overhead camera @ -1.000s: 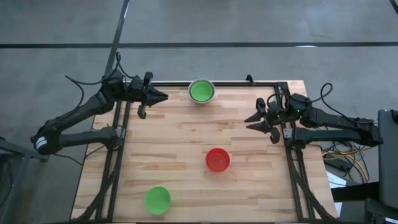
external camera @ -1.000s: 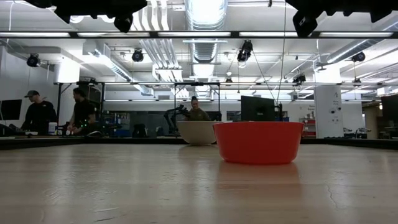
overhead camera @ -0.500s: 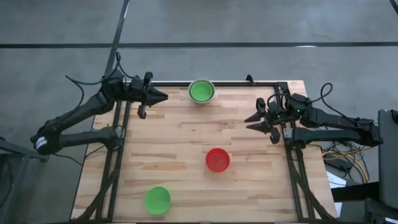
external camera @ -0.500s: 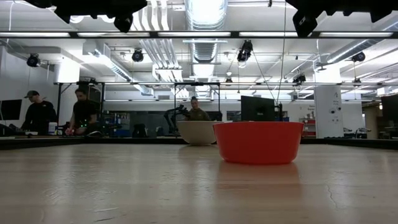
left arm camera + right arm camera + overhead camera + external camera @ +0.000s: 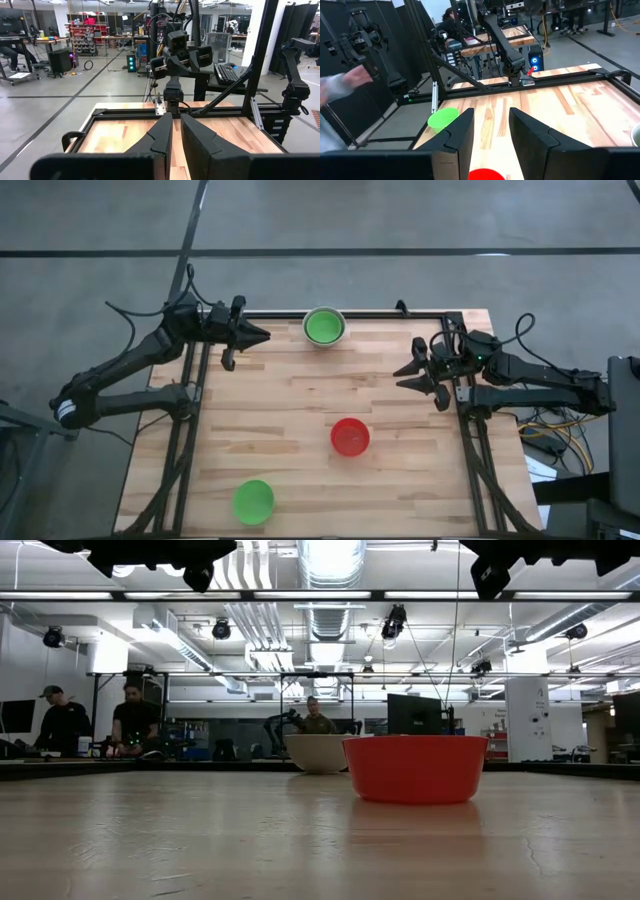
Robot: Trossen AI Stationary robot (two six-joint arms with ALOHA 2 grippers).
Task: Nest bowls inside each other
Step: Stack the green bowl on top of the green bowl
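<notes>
Green, red and white bowls sit scattered on the wooden tabletop (image 5: 290, 395) as we wait between steps, both arms parked at opposite edges. Seen from above, a nested stack (image 5: 324, 326), green inside white, stands at the upper centre of the frame; the red bowl (image 5: 350, 436) lies right of centre, and a lone green bowl (image 5: 253, 501) rests at the lower left, all well apart. Our left gripper (image 5: 256, 335) hovers at the upper left edge, its jaws nearly together and empty. Our right gripper (image 5: 408, 375) hangs at the right edge, its jaws apart and empty. We judge the nesting partly done. Next, one arm must reach a loose bowl, likely the red one, pinch its rim, and carry it onto the stack.
</notes>
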